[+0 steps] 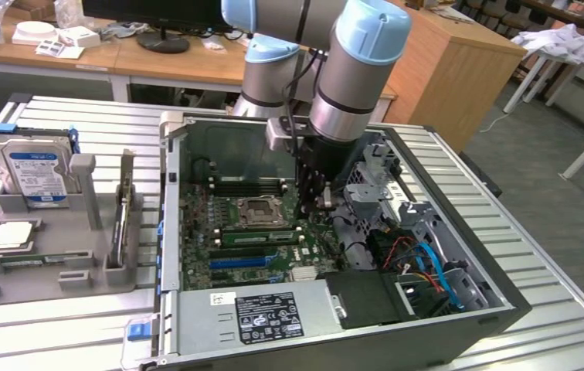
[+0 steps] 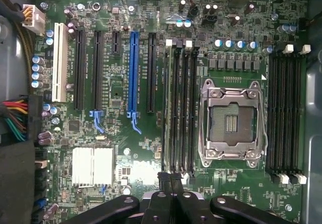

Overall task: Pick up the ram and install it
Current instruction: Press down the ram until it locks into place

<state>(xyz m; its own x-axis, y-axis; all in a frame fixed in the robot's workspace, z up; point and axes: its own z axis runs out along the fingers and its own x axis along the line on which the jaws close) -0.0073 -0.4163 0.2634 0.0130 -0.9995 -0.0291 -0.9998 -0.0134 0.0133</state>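
Green ram — slot-seated, edge-on

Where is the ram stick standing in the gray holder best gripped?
Likely grip the ram stick at the middle of its upper long edge, from straight above, pinching its two flat faces. It stands on edge in the gray holder, which covers its lower edge.
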